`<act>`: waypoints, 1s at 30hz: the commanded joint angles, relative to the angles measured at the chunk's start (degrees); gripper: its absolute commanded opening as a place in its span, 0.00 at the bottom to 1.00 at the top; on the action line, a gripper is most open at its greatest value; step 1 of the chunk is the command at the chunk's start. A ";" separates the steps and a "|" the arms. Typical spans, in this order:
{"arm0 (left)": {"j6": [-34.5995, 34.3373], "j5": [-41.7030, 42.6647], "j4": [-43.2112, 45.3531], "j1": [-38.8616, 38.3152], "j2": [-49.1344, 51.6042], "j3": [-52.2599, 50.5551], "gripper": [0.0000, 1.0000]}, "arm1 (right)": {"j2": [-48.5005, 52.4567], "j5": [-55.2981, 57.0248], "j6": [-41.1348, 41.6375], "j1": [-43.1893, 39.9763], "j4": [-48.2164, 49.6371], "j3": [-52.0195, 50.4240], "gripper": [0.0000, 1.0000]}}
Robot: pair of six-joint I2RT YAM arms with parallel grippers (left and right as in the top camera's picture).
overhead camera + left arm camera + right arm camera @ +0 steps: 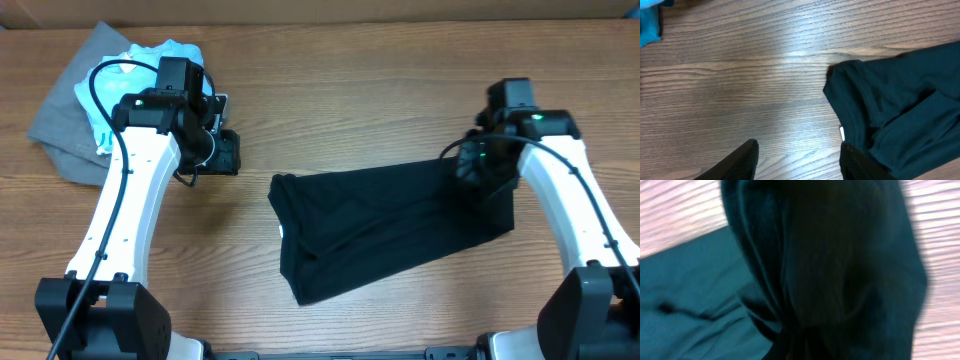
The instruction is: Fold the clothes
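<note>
Well left of the black T-shirt (390,225), a grey garment (60,135) and a light blue T-shirt (175,52) are lying in a heap. The left gripper (222,152) is being held open and empty over the worktop (350,90), just left of the shirt's neck end and its white tag (842,133). The shirt's long axis is slanting up rightward, and its right end is being pinched in the closed right gripper (480,168). The free neck end is judged nearer the left arm.

overhead view evenly bright; soft glare streak on table (790,55), left wrist view; right wrist view blurred, black t-shirt (840,270) dim, close.
</note>
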 commanded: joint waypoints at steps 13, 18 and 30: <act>0.85 0.68 0.22 0.31 -0.74 -0.17 0.56 | 0.09 -8.26 10.01 7.58 7.87 -9.49 0.06; 0.87 0.68 0.50 0.31 -0.74 -0.17 0.56 | 0.09 -8.50 9.53 9.49 8.31 -11.30 0.13; 0.85 3.54 0.83 0.31 -0.74 -0.17 0.61 | 0.09 -12.61 7.74 12.94 7.69 -11.30 0.54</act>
